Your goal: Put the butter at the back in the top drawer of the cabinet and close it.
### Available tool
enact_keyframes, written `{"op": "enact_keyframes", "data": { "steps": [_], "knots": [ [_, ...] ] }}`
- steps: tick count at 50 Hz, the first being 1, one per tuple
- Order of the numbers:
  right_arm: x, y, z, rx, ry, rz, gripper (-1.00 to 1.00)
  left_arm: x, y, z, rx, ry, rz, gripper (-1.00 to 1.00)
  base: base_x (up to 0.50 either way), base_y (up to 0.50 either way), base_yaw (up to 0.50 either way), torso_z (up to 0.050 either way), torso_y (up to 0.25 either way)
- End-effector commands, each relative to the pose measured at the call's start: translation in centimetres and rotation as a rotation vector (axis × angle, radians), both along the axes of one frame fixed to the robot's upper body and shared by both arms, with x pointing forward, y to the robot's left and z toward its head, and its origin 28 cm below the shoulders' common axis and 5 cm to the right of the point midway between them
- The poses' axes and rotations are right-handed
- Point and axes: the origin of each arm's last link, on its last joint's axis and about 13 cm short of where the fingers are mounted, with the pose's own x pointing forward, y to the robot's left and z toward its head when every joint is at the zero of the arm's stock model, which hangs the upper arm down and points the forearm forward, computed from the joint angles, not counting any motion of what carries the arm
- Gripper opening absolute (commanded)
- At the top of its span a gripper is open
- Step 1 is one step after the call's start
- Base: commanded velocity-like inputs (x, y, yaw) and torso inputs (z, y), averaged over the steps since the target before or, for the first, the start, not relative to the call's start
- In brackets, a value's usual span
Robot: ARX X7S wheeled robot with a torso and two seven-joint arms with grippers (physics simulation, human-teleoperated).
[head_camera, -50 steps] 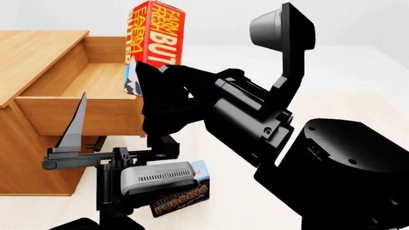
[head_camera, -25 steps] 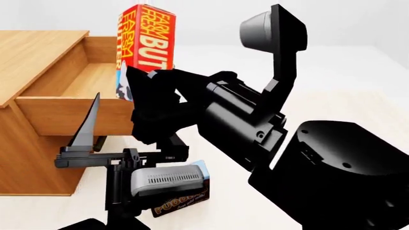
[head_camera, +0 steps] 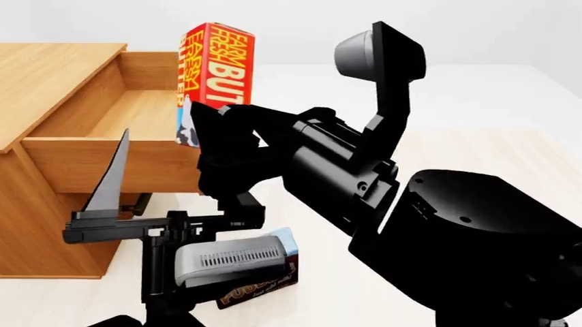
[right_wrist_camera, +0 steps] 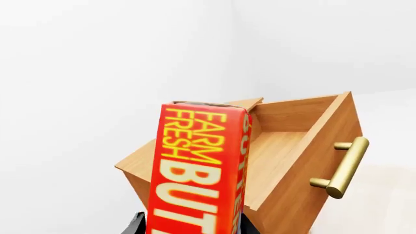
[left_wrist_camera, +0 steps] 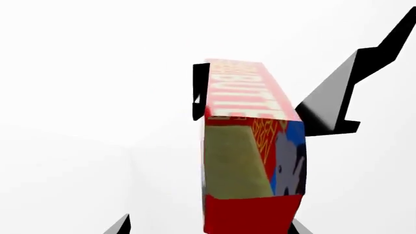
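Right fingers (head_camera: pixel 207 129) closed on the lower part of the butter (head_camera: pixel 215 71), carton held upright and lifted, just beside the right edge of the top drawer (head_camera: pixel 109 146); drawer pulled out of the cabinet (head_camera: pixel 37 75), interior bare, brass handle (right_wrist_camera: pixel 343 168) visible in the right wrist view. Left fingers (head_camera: pixel 109 178) spread wide, gripping nothing, poised low in front of the drawer face, one blade-like tip pointing upward; pudding box (head_camera: pixel 259 286) lying on the floor beneath the left arm, partly hidden.
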Motion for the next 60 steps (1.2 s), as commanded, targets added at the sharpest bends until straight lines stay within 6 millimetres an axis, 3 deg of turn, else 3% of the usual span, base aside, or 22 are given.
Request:
{"op": "enact_keyframes", "data": {
  "steps": [1,54,55,60],
  "knots": [
    [0.1,0.1,0.1,0.023,-0.006,0.021,-1.0,-0.2,-0.1,0.0,-0.005,-0.003,-0.006,1.0,0.0,0.0,0.0,0.0,0.01],
    [0.2,0.5,-0.5,0.014,0.017,0.043,-1.0,-0.4,-1.4,0.7,-0.008,0.016,-0.073,1.0,0.0,0.0,0.0,0.0,0.001],
    [0.2,0.5,-0.5,0.013,0.017,0.043,-1.0,-0.4,-1.4,0.8,-0.01,0.019,-0.076,-1.0,0.0,0.0,0.0,0.0,0.0],
    [0.1,0.4,-0.4,0.014,0.015,0.045,-1.0,-0.5,-1.5,0.7,-0.009,0.027,-0.084,-1.0,0.0,0.0,0.0,0.002,0.002]
  ]
}}
